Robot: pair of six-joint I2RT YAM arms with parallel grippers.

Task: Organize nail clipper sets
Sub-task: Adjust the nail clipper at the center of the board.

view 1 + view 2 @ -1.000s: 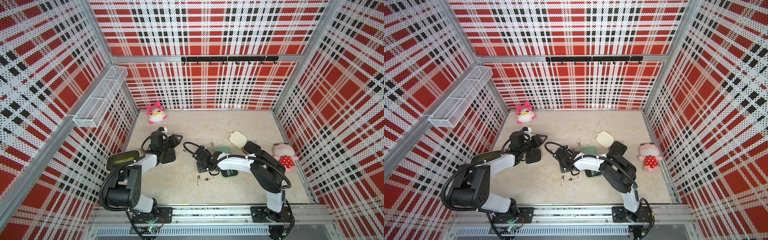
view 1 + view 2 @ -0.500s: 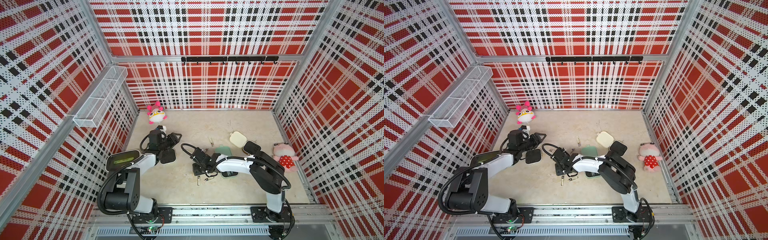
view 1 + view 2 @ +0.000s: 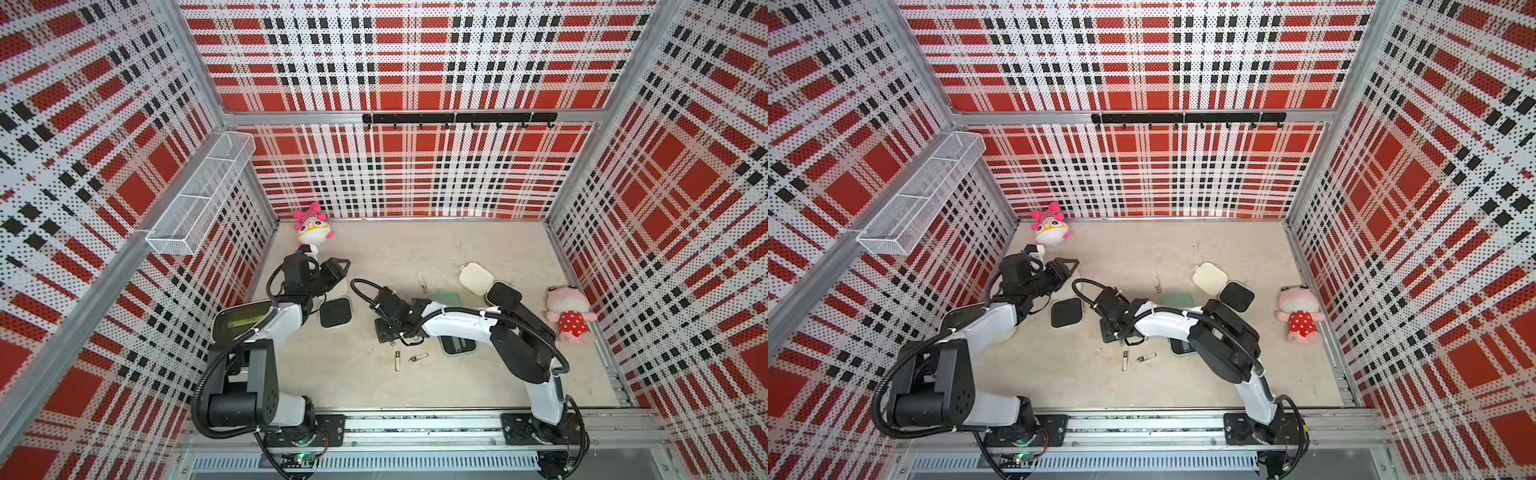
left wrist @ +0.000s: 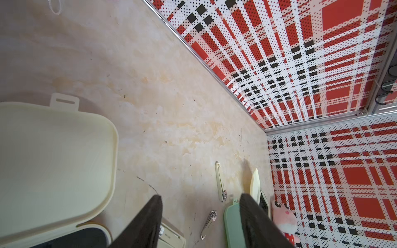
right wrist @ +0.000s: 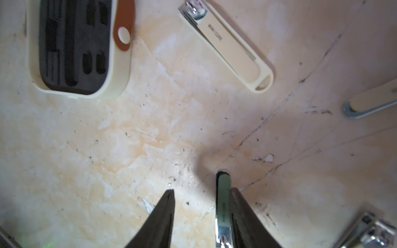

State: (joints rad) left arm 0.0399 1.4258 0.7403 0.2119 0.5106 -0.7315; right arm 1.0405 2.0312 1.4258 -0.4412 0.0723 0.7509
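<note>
Right gripper [image 5: 202, 191] straddles a green-faced clipper [image 5: 222, 193], lower centre of its wrist view.
Jaws part open, gripping nothing: frame-left finger [image 5: 163, 216] touches nothing, the clipper lies against the frame-right finger [image 5: 245, 216], long axis running straight out along it.

Three rounded-square hinged cases lie open on the table: a cream case with black inner tray [image 3: 336, 313] at left, a mint green case [image 3: 447, 299] at centre, partly covered, and a second cream case [image 3: 476, 278] at right. A silver metal clipper [image 3: 397, 360] and a neighbouring silver clipper [image 3: 418, 357] lie loose in front of the mint green case, and a third clipper [image 3: 422, 282] behind.
</note>
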